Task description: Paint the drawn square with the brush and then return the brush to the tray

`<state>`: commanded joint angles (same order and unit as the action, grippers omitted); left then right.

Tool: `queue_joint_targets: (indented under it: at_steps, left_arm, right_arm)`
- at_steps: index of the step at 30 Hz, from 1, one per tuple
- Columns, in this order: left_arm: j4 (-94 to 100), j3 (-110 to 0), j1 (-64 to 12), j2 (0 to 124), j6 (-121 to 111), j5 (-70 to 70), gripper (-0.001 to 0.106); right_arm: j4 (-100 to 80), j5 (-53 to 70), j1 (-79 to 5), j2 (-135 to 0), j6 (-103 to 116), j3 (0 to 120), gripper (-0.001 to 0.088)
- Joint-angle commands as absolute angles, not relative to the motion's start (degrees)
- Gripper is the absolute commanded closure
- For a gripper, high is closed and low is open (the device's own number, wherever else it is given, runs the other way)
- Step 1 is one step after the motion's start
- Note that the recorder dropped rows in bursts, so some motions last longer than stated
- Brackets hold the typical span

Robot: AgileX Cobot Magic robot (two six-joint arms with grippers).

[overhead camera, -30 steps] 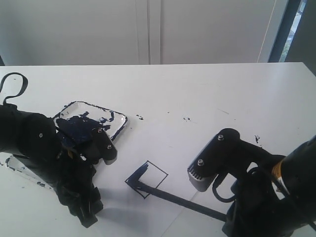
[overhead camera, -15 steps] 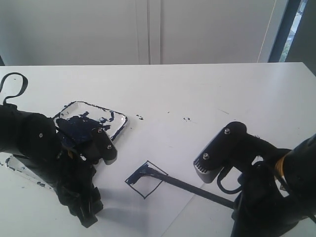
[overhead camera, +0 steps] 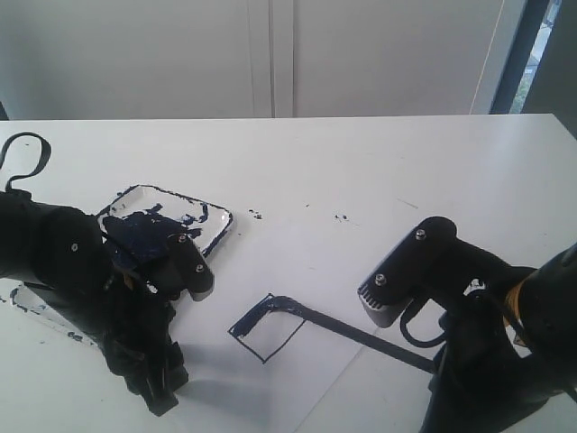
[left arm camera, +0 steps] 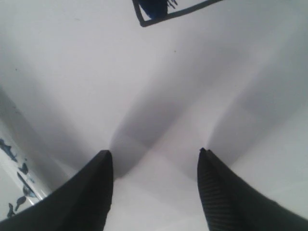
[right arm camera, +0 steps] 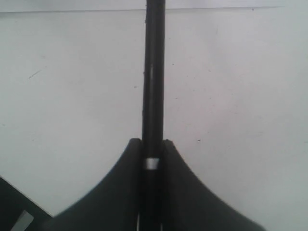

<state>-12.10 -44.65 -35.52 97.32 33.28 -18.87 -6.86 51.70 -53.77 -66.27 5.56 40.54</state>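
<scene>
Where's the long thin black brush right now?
In the exterior view, the long thin black brush sits low, right of centre, held by the right gripper, its tip at the top corner of the black-outlined drawn square, right of the paint-smeared white tray.

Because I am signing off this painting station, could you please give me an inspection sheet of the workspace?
Surface: white table, otherwise bare.
Job's things: drawn square has blue paint along one edge, inside mostly blank; brush tip at its far corner; tray smeared dark blue.
Clutter: paint specks on the table.
Grippers: left tool open, empty; right tool shut on the brush.
Cables: black loop by the left arm; cable loop on the right arm.
Surroundings: pale wall panels; window strip.
</scene>
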Motion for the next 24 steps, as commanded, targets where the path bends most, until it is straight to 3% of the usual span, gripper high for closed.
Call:
queue_joint_targets:
  at_steps: [24]
  left_arm:
    - [-12.1,-44.65,-35.52,97.32,33.28,-18.87,0.048]
  right_arm:
    - [5.13,54.8,-53.77,-66.27,-4.13,40.54,0.0868]
